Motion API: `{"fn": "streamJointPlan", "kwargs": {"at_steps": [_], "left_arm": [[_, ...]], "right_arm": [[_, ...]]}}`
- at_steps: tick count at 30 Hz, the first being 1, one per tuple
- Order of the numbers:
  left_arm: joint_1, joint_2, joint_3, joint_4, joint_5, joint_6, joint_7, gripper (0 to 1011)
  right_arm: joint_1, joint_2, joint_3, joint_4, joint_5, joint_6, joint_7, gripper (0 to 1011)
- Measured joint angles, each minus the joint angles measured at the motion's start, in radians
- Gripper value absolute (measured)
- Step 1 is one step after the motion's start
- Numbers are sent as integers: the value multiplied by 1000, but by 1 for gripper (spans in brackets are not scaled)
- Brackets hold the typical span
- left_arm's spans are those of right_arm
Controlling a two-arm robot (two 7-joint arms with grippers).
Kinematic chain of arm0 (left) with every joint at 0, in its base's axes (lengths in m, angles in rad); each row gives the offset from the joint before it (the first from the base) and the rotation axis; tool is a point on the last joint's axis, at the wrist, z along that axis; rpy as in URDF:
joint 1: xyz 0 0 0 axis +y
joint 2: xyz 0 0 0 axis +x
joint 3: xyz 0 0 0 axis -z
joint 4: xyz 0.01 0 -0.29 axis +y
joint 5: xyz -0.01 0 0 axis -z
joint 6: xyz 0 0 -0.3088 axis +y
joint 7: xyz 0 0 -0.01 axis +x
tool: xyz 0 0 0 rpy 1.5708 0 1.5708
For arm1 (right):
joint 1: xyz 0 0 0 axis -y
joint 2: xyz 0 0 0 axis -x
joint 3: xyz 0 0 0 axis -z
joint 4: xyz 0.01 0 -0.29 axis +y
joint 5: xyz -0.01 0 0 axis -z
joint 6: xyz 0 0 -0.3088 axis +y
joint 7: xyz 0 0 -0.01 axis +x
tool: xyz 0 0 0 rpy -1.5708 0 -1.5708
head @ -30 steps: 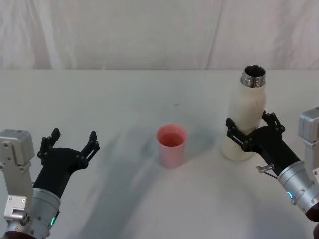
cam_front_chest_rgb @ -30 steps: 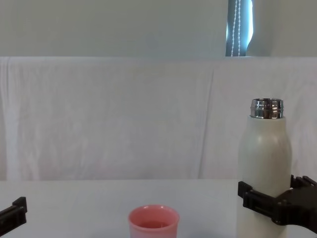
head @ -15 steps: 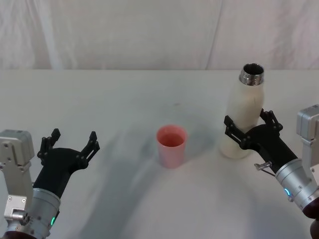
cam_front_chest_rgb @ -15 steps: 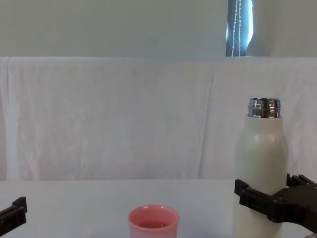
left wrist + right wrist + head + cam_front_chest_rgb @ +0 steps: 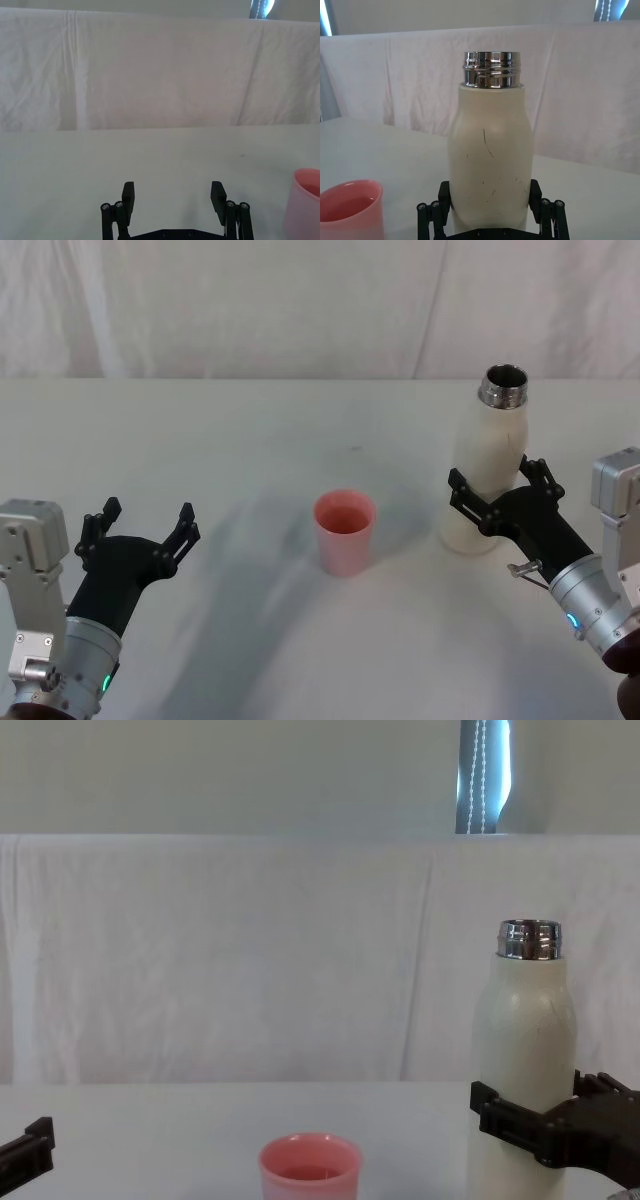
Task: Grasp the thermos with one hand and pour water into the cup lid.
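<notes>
The cream-white thermos stands upright at the right of the table, its open silver neck on top. My right gripper is shut on the thermos low on its body, one black finger on each side. The right wrist view shows the thermos between the fingers of the right gripper. The salmon-pink cup lid stands upright at mid-table, left of the thermos and apart from it. My left gripper rests open near the front left, holding nothing. In the chest view the thermos towers over the cup lid.
The white table has bare room around the cup lid and between the two arms. A white cloth backdrop hangs behind the far edge. The left wrist view shows the open left gripper with the cup lid at its side.
My right gripper has shifted the thermos slightly left, toward the cup lid, still upright. The left arm and the cup lid have not moved.
</notes>
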Motion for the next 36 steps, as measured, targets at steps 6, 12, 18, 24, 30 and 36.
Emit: {"fn": "streamJointPlan", "kwargs": {"at_steps": [6, 12, 18, 24, 30, 36], "left_arm": [[0, 0, 0, 0, 0, 0, 0, 1001], [0, 0, 0, 0, 0, 0, 0, 1001], [0, 0, 0, 0, 0, 0, 0, 1001], [0, 0, 0, 0, 0, 0, 0, 1001], [0, 0, 0, 0, 0, 0, 0, 1001], [0, 0, 0, 0, 0, 0, 0, 1001]], "right_arm": [[13, -5, 3, 21, 1, -15, 2, 957], [23, -7, 4, 35, 1, -22, 4, 957], [26, -6, 4, 41, 0, -25, 7, 957], [29, -6, 4, 47, -1, -26, 8, 957], [30, -6, 4, 48, -4, -26, 8, 957], [32, -5, 4, 48, -5, -20, 10, 957]]}}
